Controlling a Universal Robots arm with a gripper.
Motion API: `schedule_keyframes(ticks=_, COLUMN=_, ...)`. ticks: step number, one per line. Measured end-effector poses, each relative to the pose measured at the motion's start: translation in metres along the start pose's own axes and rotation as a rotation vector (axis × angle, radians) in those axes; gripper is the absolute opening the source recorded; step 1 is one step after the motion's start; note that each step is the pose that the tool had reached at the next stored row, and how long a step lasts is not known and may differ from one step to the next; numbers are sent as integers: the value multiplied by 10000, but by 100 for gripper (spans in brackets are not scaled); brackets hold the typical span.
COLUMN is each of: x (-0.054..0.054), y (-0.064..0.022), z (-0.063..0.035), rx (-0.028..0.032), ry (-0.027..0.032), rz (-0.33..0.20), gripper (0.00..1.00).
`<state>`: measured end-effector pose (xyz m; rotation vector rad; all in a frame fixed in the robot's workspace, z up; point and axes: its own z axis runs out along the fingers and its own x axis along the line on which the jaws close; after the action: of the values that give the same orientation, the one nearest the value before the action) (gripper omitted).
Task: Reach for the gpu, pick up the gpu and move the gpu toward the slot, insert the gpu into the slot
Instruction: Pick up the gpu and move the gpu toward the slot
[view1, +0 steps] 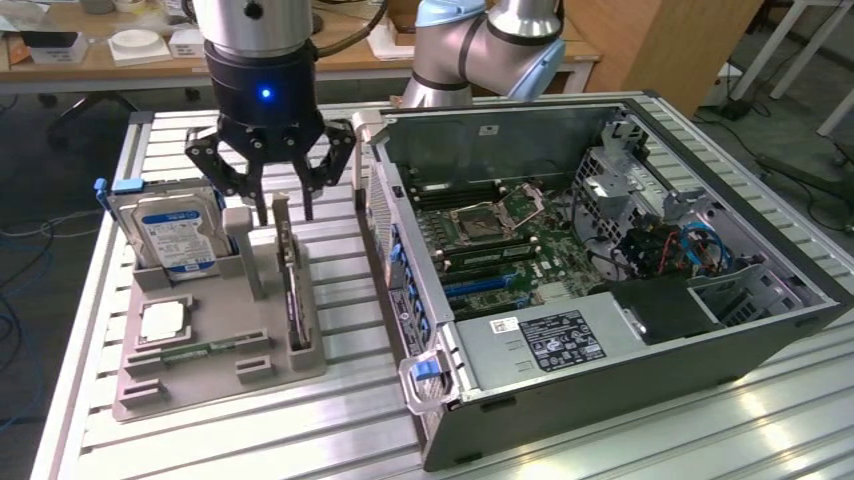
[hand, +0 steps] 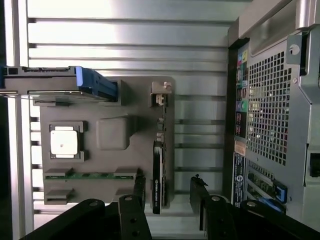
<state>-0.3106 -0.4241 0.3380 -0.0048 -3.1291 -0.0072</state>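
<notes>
Fingers (view1: 308, 190): spread apart, empty, poised over one end of the card.
Gpu (view1: 294, 290): on edge in grey holder (view1: 200, 375), below the gap.

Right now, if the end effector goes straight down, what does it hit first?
Likely the gpu, standing on edge in the gray holder right below the open end effector, though depth is hard to judge.
</notes>
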Motion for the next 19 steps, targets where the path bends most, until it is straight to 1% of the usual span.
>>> schedule_keyframes(ticks=2, x=4, y=-19, z=36, rx=0, ry=25, rz=-9, gripper=49)
schedule_keyframes(ticks=4, x=4, y=-39, z=72, rx=0, ry=28, rz=-17, gripper=49)
schedule_keyframes(ticks=7, x=5, y=-47, z=125, rx=0, ry=30, rz=-35, gripper=49)
schedule_keyframes(ticks=10, x=21, y=-48, z=156, rx=0, ry=-30, rz=-102, gripper=49)
schedule_keyframes(ticks=13, x=42, y=-48, z=190, rx=2, ry=-76, rz=-194, gripper=49)
schedule_keyframes(ticks=19, x=78, y=-69, z=284, rx=2, ry=-108, rz=-228, gripper=49)
